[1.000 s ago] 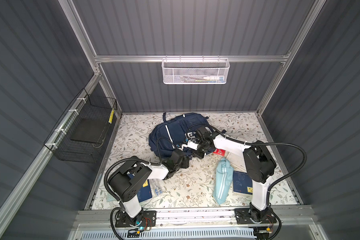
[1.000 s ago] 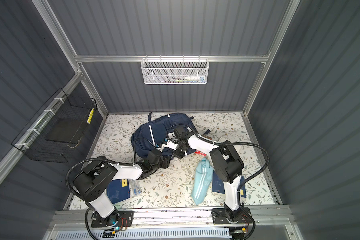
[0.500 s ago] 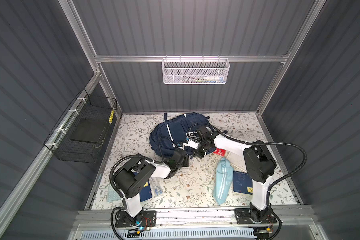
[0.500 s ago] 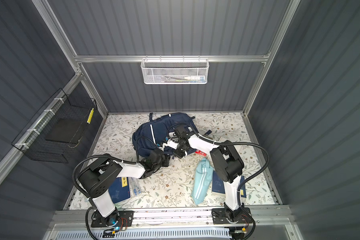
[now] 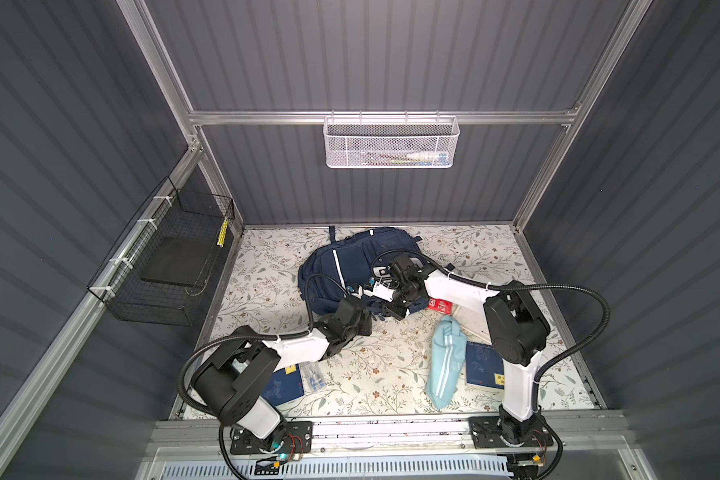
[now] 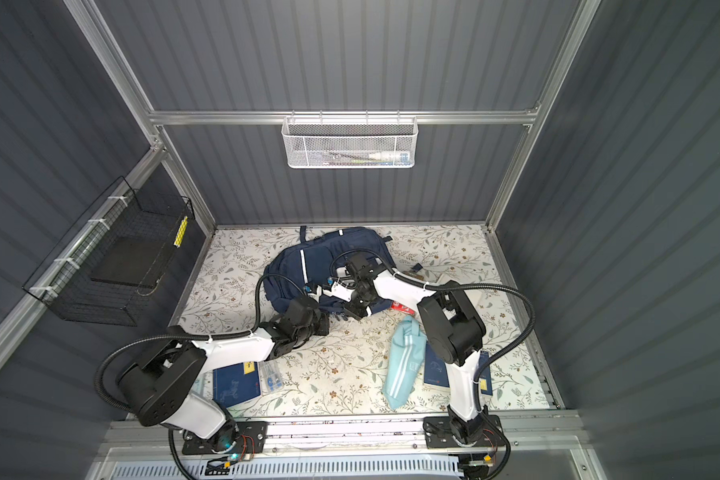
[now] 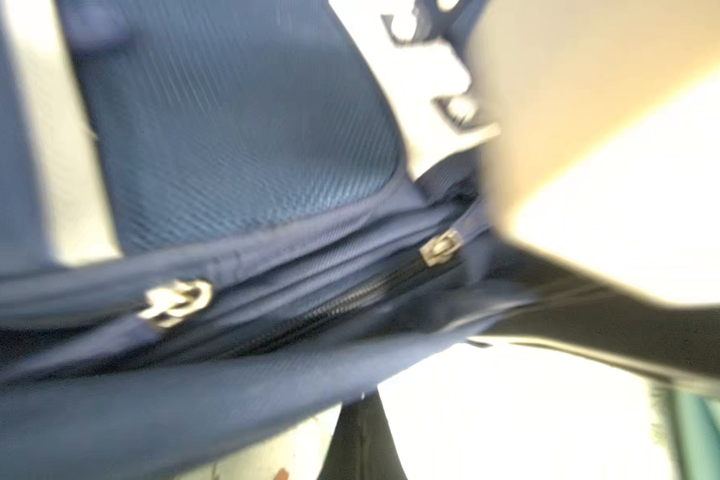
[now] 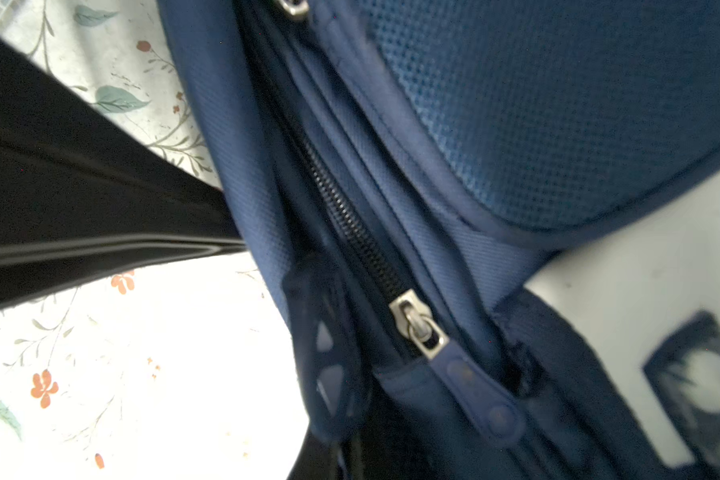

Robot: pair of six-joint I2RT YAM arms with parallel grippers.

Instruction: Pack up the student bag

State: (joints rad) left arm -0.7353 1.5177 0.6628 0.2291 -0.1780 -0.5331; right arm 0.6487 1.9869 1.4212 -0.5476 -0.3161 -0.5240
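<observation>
Lying toward the back edge of the table (image 5: 375,365), a little left of its middle, the bag (image 5: 337,270) has both arms reaching onto its near side. The left gripper (image 5: 366,321) is closed at the bag's near rim. The left wrist view is too blurred to show whether fabric is caught between its jaws. The right gripper (image 5: 391,309) is closed too and sits just beside it, against the bag by a zip slider (image 8: 418,328). Whether it pinches cloth there cannot be made out.

A small red box (image 5: 439,305) lies just right of the right gripper, half under that arm's white link. Nearer the front edge, a pale-blue pouch (image 5: 443,361) lies lengthwise, touching a blue notebook (image 5: 481,365) that sits beside the right arm's upright link. Toward the front left corner, a second notebook (image 5: 285,382) is partly covered by the left arm, with a clear packet (image 5: 314,374) just beside it.

A white mesh basket (image 5: 389,141) hangs on the back wall, and a black wire basket (image 5: 163,266) on the left wall, both well above the table.

Bare cloth shows along the left edge, across the back right corner, and in the middle of the front edge between packet and pouch. Both arms' cables loop over the bag.
</observation>
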